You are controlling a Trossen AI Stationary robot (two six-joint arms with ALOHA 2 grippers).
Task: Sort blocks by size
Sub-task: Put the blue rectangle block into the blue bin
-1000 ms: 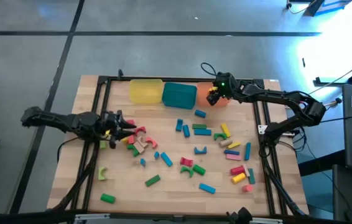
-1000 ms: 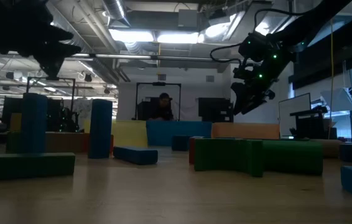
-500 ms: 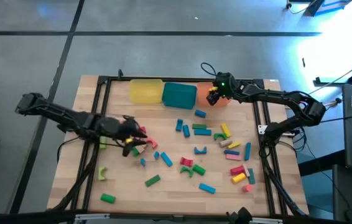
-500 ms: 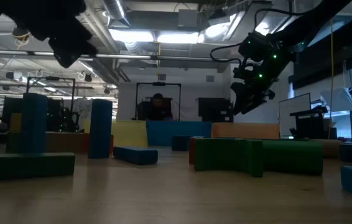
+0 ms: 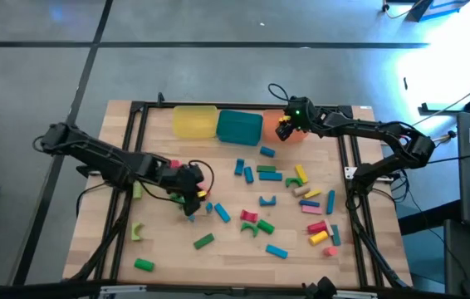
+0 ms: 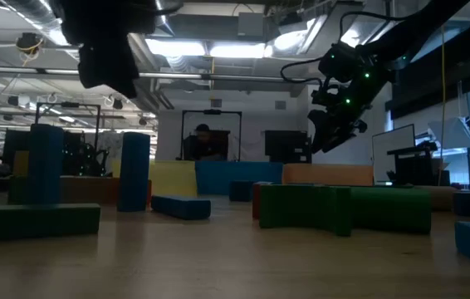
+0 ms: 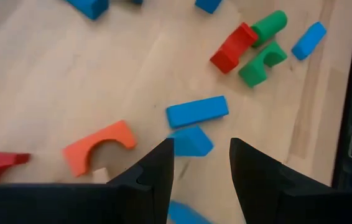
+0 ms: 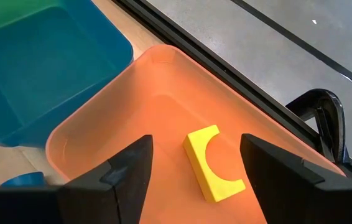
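Lower your left gripper (image 7: 201, 163), its fingers parted and empty, squarely over the small blue block (image 7: 190, 141) on the counter (image 7: 51, 81), while your right gripper (image 8: 191, 163) hangs wide over the orange tray (image 8: 89, 134).

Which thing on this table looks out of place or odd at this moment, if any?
Nothing looks damaged or spilled. The blocks lie scattered loose on the wooden table, as expected before sorting. One yellow arch block already lies in the orange tray, under the open right claw. The teal tray beside it shows no blocks inside.
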